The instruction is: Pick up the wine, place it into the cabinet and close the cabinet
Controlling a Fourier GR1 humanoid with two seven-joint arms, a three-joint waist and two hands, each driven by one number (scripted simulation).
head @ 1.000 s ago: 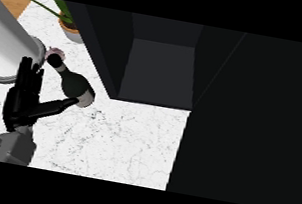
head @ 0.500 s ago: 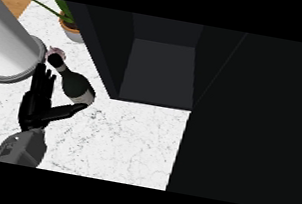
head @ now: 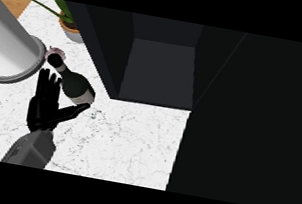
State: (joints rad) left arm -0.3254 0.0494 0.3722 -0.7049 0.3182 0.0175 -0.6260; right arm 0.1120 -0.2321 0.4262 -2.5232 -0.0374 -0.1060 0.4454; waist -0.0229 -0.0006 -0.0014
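The wine bottle (head: 75, 84) stands on the white marble counter (head: 117, 139), just left of the open dark cabinet (head: 160, 73) and near a large grey cylinder (head: 4, 37), with a potted plant (head: 70, 26) behind. The one hand in view (head: 46, 106), coming in at the lower left, has its fingers straight and spread, thumb reaching under the bottle's body, seemingly lined up to wrap round it; no grasp is made yet. The cabinet's open compartment sits close by, a short carry to the right.
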